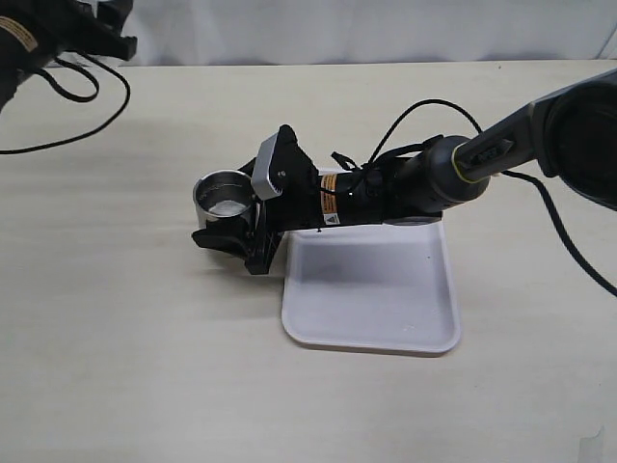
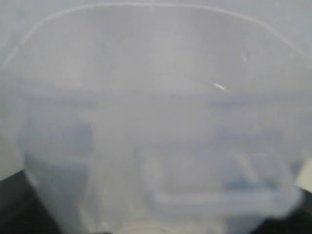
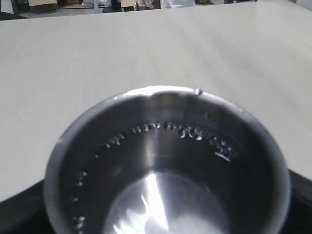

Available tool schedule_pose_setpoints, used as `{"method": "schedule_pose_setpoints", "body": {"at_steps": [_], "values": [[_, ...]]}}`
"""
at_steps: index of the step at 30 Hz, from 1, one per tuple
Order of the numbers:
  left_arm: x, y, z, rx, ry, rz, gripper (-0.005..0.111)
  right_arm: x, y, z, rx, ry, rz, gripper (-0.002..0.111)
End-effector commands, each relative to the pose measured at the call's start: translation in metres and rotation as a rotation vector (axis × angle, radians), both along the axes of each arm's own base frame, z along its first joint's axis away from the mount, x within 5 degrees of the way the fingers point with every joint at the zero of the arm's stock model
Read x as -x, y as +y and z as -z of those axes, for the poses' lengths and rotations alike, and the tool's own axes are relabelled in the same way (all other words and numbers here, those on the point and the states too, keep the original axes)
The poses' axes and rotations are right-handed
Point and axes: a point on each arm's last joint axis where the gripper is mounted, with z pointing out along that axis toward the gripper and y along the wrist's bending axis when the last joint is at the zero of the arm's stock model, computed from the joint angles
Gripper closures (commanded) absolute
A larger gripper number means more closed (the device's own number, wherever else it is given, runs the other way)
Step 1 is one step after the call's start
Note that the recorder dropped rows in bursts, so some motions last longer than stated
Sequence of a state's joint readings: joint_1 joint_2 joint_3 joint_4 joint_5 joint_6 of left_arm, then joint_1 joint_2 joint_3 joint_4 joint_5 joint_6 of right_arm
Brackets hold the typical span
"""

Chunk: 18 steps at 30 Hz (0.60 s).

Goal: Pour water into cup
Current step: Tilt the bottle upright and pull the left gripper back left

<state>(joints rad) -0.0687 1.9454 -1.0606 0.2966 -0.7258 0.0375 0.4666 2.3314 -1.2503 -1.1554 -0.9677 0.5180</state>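
Pale wood-grain table point(image 1: 125, 338) fills the scene, with a white tray point(image 1: 371, 289) lying on it. We find little writing. An orange-and-yellow warning sticker point(image 1: 331, 210) sits on the right arm's wrist, its print too small to read. A yellowish label point(image 1: 14, 37) on the left arm is equally illegible. Bluish patches show on the plastic container point(image 2: 156, 122), but the blur leaves us no letters.

The right gripper point(image 1: 220, 220) reaches across the tray's corner, and its jaws stand wide and pinch the cup point(image 1: 224, 193) from both sides. We see a dark finger point(image 3: 14, 214) against the steel wall. The cup stands upright on the table, just beside the tray's left edge. Beads of water point(image 3: 192, 132) cling in a ring to its shiny inner wall. We cannot tell whether more lies on the bottom.

The left gripper point(image 1: 101, 34) sits at the far left corner. In its wrist view the translucent container fills the frame between two dark fingers point(image 2: 14, 209), apparently clamped.
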Motion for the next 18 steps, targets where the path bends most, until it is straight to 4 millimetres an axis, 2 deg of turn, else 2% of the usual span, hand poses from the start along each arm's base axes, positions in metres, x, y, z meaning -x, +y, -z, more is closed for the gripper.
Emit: {"method": "schedule_pose_setpoints", "body": {"at_steps": [1, 5, 10, 12, 16, 18], "values": [[-0.004, 0.024, -0.003, 0.221, 0.039, -0.026, 0.107, -0.002, 0.001, -0.007, -0.039, -0.01, 0.002, 0.104], [-0.003, 0.04, -0.007, 0.37, 0.038, -0.013, 0.107, -0.002, 0.001, -0.007, -0.039, -0.01, 0.002, 0.104], [-0.007, 0.042, -0.001, 0.367, 0.054, -0.026, 0.107, -0.002, 0.001, -0.007, -0.037, -0.01, 0.003, 0.104], [-0.013, 0.043, 0.007, 0.369, 0.067, -0.03, 0.107, -0.002, 0.001, -0.007, -0.037, -0.01, 0.003, 0.104], [-0.026, 0.044, 0.038, 0.367, 0.119, -0.042, 0.107, -0.002, 0.001, -0.007, -0.037, -0.01, 0.003, 0.104], [-0.033, 0.044, 0.053, 0.304, 0.125, -0.04, 0.107, -0.002, 0.001, -0.007, -0.037, -0.01, 0.003, 0.104]]}}
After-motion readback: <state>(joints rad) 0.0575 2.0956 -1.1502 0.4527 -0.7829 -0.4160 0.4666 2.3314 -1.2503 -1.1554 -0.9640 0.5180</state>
